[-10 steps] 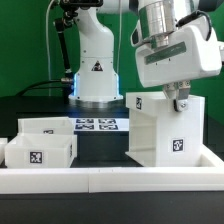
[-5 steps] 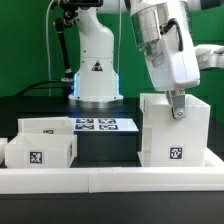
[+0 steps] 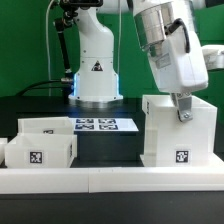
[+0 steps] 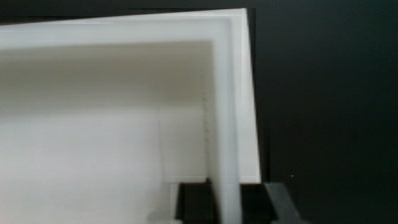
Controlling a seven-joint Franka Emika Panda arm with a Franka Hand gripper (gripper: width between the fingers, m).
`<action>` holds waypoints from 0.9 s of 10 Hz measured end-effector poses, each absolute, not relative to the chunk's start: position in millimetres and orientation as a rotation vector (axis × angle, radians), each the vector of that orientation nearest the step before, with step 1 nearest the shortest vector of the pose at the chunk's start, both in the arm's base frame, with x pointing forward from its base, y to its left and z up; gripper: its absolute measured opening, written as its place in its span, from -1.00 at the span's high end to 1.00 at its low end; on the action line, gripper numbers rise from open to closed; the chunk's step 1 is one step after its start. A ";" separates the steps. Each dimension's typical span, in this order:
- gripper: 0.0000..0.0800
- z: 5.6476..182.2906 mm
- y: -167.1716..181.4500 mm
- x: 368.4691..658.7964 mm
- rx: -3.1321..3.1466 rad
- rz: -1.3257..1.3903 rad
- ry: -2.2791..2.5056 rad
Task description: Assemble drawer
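- the gripper point(image 3: 183, 112) was closed on the top rim of the drawer housing point(image 3: 180, 135), at the wall facing the camera in the exterior view.
- in the wrist view the gripper point(image 4: 228, 205) straddled that thin white wall point(image 4: 228, 110); the dark fingers point(image 4: 192, 200) sat one on each side of it, so the jaws were clamped on the housing's wall.
- the drawer housing stood upright on the black table point(image 3: 110, 150), its body directly below the jaws, with a black-and-white tag point(image 3: 181, 157) low on the face under them.
- the open white inside of the housing showed to one side of the jaws in the wrist view, and dark table to the other.
- the front tray point(image 3: 40, 153) and the rear tray point(image 3: 52, 126) lay well apart from the jaws, toward the exterior view's left and lower, close together.
- the marker board point(image 3: 97, 125) lay flat between the trays and the housing, lower than the jaws.
- the long white border rail point(image 3: 110, 180) ran along the table's near edge, below the jaws and just in front of the housing's foot.
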State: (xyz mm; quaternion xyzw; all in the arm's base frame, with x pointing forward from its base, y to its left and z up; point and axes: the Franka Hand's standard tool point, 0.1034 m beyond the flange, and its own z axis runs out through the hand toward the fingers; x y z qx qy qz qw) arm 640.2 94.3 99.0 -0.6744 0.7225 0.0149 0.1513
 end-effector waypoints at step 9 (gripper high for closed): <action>-0.19 98.9 94.1 650.5 -1.947 0.059 2.074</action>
